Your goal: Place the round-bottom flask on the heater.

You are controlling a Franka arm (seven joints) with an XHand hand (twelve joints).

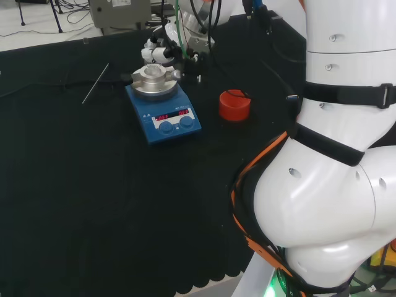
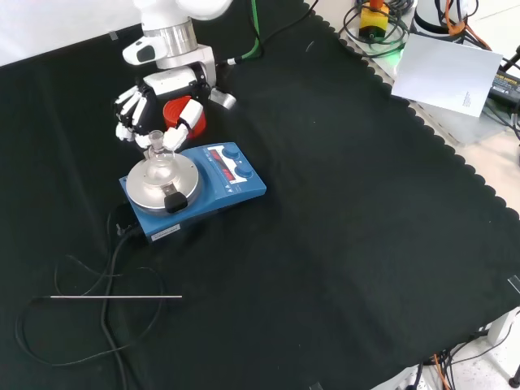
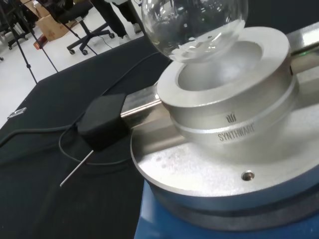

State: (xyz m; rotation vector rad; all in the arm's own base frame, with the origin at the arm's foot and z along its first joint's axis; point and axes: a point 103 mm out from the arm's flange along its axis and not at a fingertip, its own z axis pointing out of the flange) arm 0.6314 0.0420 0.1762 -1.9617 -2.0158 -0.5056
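Note:
The clear round-bottom flask [image 2: 160, 165] is held by the hand with its bulb [image 3: 195, 27] still above the hollow of the silver heating block [image 3: 234, 89]. That block sits on the blue heater [image 2: 229, 185]. In the front view the hand [image 2: 154, 99] is just behind the flask, with its fingers and thumb curled around the neck. The head view has the hand [image 1: 162, 53] right behind the block [image 1: 153, 79].
The red ribbed ring stand [image 1: 234, 105] is on the cloth to the right of the heater in the head view. A thin metal rod [image 2: 115, 297] and a black cable [image 2: 114, 244] lie in front of the heater in the front view. A black plug [image 3: 102, 122] sticks out of the block's side.

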